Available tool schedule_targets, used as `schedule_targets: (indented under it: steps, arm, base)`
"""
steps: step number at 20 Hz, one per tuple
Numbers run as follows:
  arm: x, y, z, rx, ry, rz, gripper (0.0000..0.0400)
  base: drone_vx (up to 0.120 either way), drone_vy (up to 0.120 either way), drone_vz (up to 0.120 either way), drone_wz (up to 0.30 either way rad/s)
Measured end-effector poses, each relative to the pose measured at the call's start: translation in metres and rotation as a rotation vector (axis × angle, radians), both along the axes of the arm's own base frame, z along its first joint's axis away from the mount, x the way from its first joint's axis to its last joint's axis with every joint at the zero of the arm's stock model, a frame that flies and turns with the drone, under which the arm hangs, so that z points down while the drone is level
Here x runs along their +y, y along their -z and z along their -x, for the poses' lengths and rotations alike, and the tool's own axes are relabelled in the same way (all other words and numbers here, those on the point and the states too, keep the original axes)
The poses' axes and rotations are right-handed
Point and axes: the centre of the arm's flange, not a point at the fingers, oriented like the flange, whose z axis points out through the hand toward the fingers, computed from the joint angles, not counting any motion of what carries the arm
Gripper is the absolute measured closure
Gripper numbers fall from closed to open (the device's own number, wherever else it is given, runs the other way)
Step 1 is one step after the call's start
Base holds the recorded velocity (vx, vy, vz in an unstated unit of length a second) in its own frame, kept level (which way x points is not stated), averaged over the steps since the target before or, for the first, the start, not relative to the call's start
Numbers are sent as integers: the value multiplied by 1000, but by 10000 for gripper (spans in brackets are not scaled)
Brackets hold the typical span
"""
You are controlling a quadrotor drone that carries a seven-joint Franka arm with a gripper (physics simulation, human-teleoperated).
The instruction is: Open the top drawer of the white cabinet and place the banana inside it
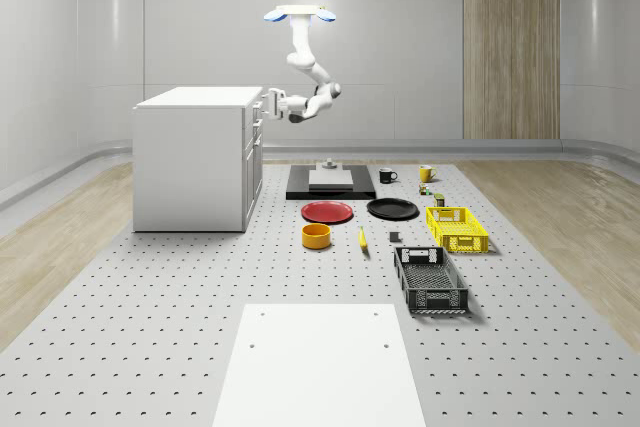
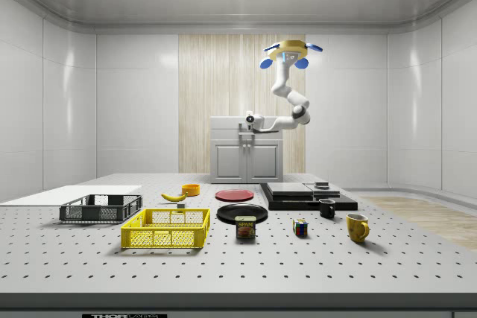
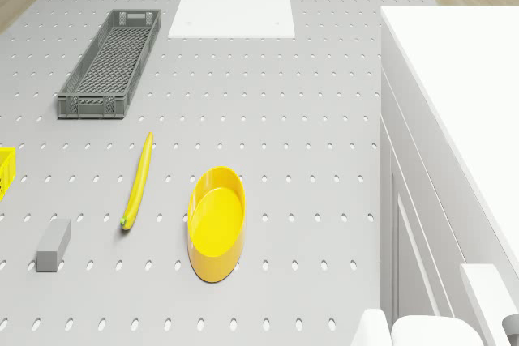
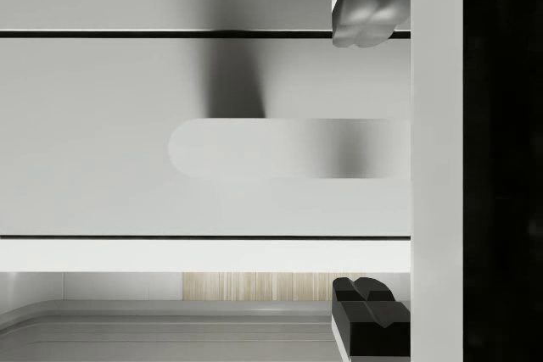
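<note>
Side view: can [image 2: 246, 227] labelled SPAM beside yellow crate [image 2: 167, 229]

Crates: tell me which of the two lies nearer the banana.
The grey crate is nearer. In the side view it sits just beside the banana, whereas the yellow crate sits closer to that camera, farther from the fruit.

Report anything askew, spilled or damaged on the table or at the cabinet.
Nothing stands out. The banana lies flat on the table, the yellow bowl sits upright, and the white cabinet looks intact, the gripper at its top drawer.
</note>
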Motion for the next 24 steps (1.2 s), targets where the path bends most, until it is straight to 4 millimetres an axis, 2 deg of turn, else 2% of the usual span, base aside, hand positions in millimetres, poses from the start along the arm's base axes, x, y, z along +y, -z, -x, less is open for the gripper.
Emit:
schedule_targets:
  steps: [9, 21, 24]
  arm:
    - [16, -11, 0, 0, 0, 0, 0]
    - [31, -11, -10, 0, 0, 0, 0]
    - [33, -10, -11, 3, 0, -4, 12]
  base:
    - [0, 0, 0, 0]
    - [0, 0, 0, 0]
    - [0, 0, 0, 0]
